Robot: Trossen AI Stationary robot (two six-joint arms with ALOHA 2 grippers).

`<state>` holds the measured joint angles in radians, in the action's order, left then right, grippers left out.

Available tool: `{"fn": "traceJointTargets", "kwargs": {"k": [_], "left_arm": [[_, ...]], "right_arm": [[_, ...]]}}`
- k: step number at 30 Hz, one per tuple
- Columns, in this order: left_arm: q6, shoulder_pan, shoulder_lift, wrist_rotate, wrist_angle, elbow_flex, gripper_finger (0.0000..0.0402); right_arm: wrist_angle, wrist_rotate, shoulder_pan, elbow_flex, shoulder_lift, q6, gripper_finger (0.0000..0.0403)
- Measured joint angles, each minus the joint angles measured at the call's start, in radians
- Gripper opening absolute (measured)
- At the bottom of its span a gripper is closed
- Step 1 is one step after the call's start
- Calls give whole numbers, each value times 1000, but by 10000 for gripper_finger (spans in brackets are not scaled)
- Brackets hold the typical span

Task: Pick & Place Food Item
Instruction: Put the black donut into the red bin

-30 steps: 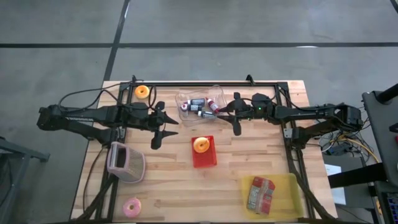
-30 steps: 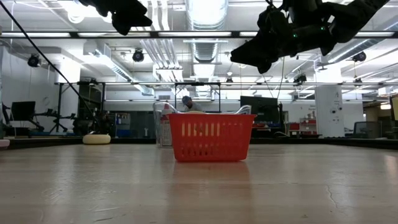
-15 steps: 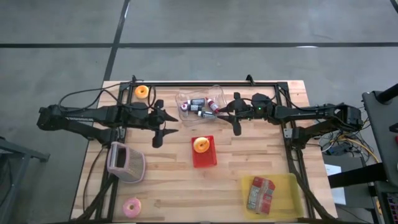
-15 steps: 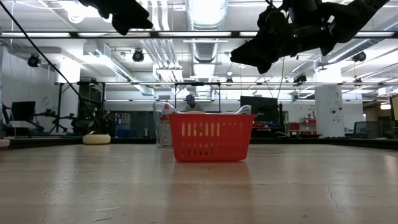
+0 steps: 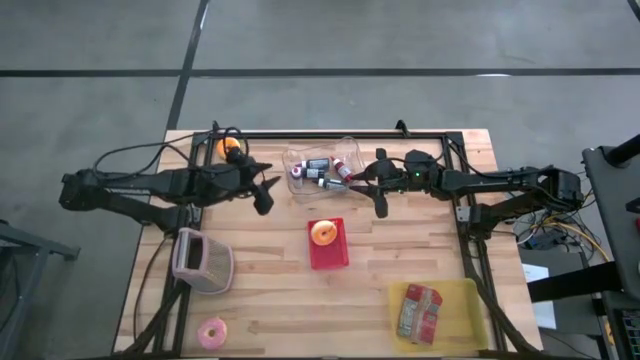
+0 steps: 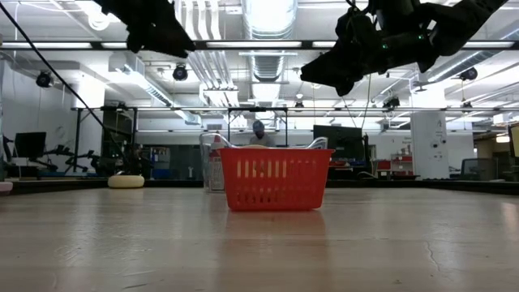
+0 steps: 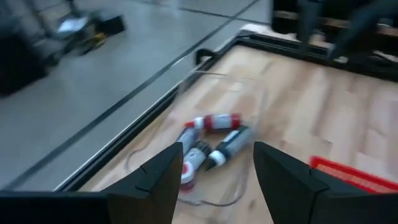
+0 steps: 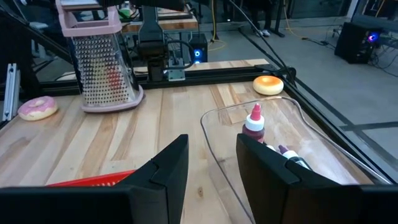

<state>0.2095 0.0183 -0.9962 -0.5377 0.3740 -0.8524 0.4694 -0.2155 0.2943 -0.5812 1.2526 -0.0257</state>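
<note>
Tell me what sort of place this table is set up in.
Most likely a robotics lab or workshop in an industrial hall: exposed ceiling ducts and strip lights, a bare concrete floor with marked lines, and monitors and equipment racks beyond the wooden table.

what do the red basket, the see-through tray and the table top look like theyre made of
Red basket: likely moulded plastic, matte, with slotted walls.
Clear tray: probably thin glossy plastic; the wood shows through it and its rim catches light.
Table top: pale wood planks, with visible grain and seams.
</note>
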Motion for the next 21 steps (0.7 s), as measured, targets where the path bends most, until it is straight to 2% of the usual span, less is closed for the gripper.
{"fn": "traceJointTargets", "kwargs": {"k": [6, 14, 17, 21], "left_arm": [[132, 105, 0, 9, 99, -27, 202], [250, 396, 0, 245, 300, -83, 202], [289, 522, -2, 333, 317, -84, 202], [268, 649, -20, 443, 317, -84, 202]], "right_arm": [[0, 1, 0, 0, 0, 0, 130], [0, 0, 0, 0, 0, 0, 130], [0, 0, 0, 0, 0, 0, 130], [0, 0, 0, 0, 0, 0, 130]]}}
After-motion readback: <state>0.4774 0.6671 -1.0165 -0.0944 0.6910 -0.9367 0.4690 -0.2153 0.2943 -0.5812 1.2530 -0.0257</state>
